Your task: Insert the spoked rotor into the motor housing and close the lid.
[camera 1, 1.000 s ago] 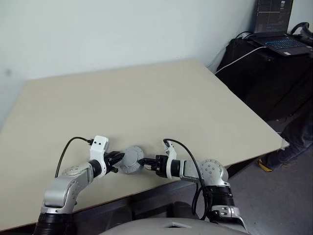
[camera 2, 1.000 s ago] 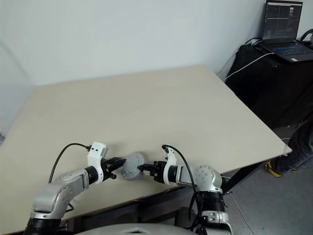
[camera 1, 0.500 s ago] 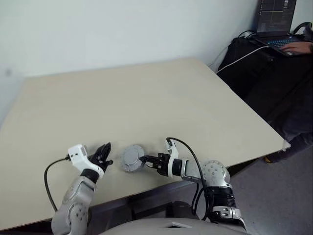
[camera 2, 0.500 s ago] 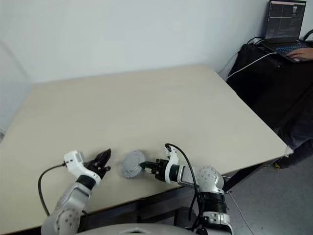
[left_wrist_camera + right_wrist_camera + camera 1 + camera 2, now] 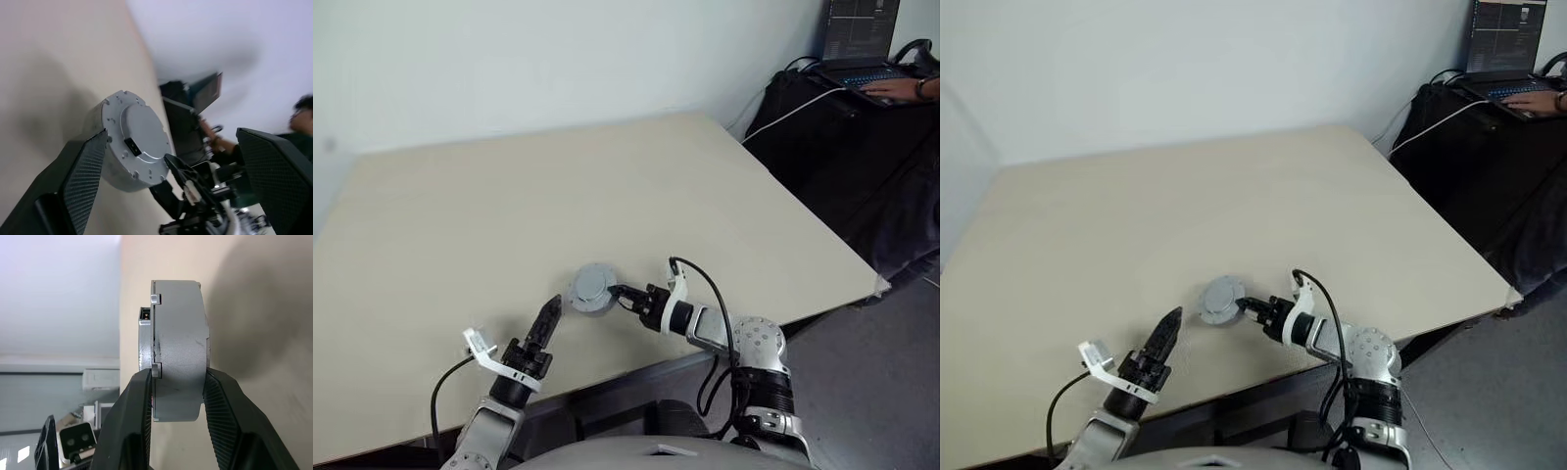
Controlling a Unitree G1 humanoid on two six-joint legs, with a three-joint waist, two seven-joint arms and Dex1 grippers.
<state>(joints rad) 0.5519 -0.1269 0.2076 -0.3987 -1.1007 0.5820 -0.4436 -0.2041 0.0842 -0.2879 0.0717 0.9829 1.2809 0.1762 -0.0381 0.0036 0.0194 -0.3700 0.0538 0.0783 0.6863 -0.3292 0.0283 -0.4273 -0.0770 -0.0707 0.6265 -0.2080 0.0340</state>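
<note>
The robot's right gripper (image 5: 619,292) is pinching the closed motor housing (image 5: 591,290), a round grey metal drum, across its thickness, one black finger (image 5: 128,431) on the lid face and the other on the back. The lid (image 5: 142,132), a flat light-grey metal disc with a notched edge and a raised round boss, is sitting flush on the drum, so the spoked rotor is presumably shut inside, though it cannot be seen. The assembly is held roughly flat, lid up, apparently just above the beige tabletop (image 5: 607,196), near the front edge. The left gripper (image 5: 546,320) is hanging just beside the drum with its black fingers spread wide and nothing between them.

To finish well, I'd say the right arm should be lowering the drum gently until it rests, keeping the lid seam square, and only then letting go.
</note>
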